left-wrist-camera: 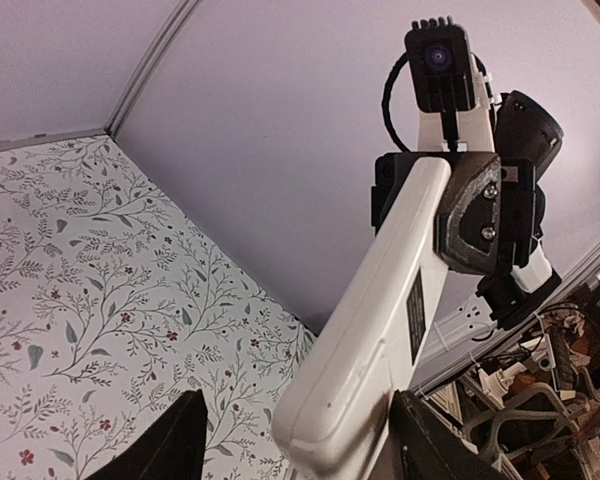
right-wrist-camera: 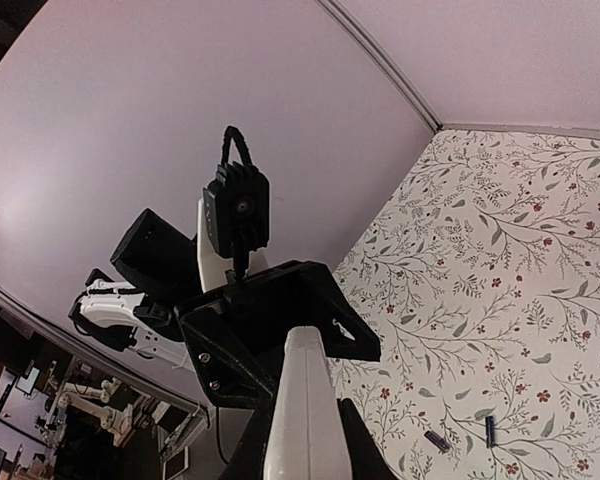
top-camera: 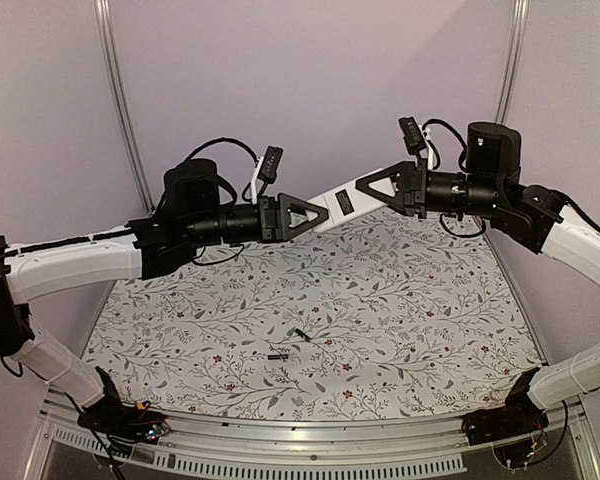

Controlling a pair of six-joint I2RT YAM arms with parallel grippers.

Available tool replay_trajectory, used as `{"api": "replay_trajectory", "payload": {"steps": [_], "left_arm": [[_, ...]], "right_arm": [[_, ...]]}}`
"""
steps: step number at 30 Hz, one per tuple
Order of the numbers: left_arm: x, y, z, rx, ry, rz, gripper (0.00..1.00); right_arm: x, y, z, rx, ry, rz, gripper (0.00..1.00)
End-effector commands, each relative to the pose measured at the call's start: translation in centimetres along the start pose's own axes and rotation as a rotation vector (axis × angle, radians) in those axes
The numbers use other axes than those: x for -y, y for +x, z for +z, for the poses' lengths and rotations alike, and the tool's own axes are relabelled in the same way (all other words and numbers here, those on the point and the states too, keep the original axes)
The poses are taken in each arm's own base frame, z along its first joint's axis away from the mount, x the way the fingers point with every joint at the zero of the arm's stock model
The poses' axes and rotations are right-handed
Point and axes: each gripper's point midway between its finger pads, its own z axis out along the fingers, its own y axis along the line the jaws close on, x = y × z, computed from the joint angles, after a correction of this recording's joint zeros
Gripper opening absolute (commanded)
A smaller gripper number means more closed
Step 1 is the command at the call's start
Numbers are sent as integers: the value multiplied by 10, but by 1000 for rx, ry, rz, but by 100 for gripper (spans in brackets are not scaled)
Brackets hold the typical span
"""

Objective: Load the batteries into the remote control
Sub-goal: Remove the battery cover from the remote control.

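Note:
The white remote control [top-camera: 342, 203] hangs in the air between the two arms, with a dark rectangle on its visible side. My right gripper [top-camera: 365, 187] is shut on its right end; in the right wrist view [right-wrist-camera: 305, 440] the fingers press both sides of the remote [right-wrist-camera: 302, 400]. My left gripper [top-camera: 320, 213] is open around the left end; in the left wrist view [left-wrist-camera: 298, 425] the remote [left-wrist-camera: 380, 320] rests against the right finger, with a wide gap to the left finger. Two small dark batteries [top-camera: 277, 356] [top-camera: 300, 333] lie on the table, also in the right wrist view [right-wrist-camera: 436, 440] [right-wrist-camera: 490, 431].
The floral tablecloth [top-camera: 400, 300] covers the table. Lilac walls with metal posts [top-camera: 120, 100] close in the back and sides. A metal rail [top-camera: 310, 445] runs along the near edge between the arm bases.

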Motion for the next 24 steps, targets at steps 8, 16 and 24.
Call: {"api": "replay_trajectory", "payload": {"steps": [8, 16, 24], "left_arm": [[-14, 1, 5, 0, -51, -21, 42], [-29, 8, 0, -2, -89, -39, 35], [-35, 4, -3, 11, -106, -53, 25]], "right_arm": [[-6, -4, -4, 20, -24, -18, 0], [-10, -9, -9, 35, -28, -28, 0], [-10, -11, -12, 40, -28, -26, 0]]}}
